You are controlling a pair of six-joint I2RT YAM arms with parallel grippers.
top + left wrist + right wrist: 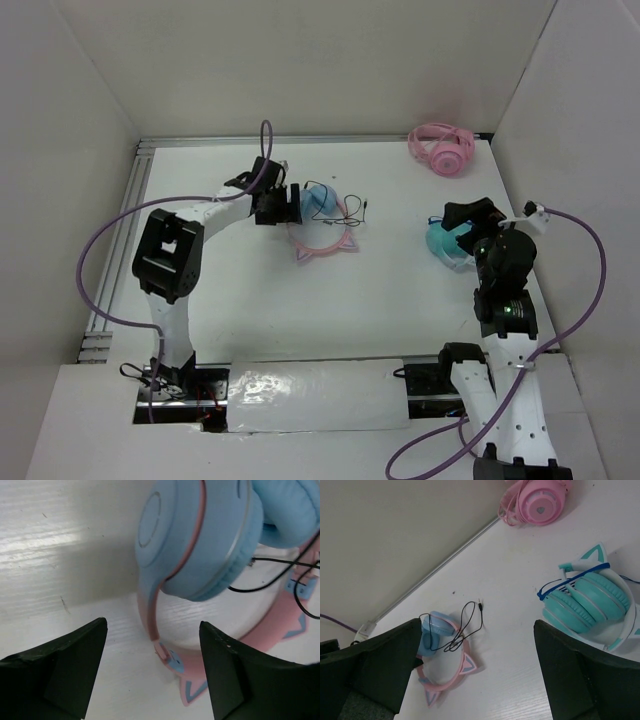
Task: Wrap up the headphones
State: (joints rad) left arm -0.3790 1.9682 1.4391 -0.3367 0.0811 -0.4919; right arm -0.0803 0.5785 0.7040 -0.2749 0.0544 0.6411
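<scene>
The headphones (320, 201) lie flat at mid-table, light-blue ear cups folded together, with the pink cat-ear headband (326, 246) curving toward me. Their thin black cable (356, 209) lies loose in loops to the right, partly over the band. My left gripper (291, 205) is open and empty, just left of the ear cups. In the left wrist view the cup (200, 535) and headband (154, 611) sit ahead of my open left gripper (152, 672), untouched. My right gripper (466, 226) is open and empty, held above the table. Its wrist view shows the headphones (438, 630) and cable (470, 620) far left.
Teal cat-ear headphones (444, 242) lie under my right gripper and show in the right wrist view (590, 600). All-pink headphones (441, 150) lie at the back right by the wall (540, 500). White walls close three sides. A metal rail (120, 240) runs along the left edge.
</scene>
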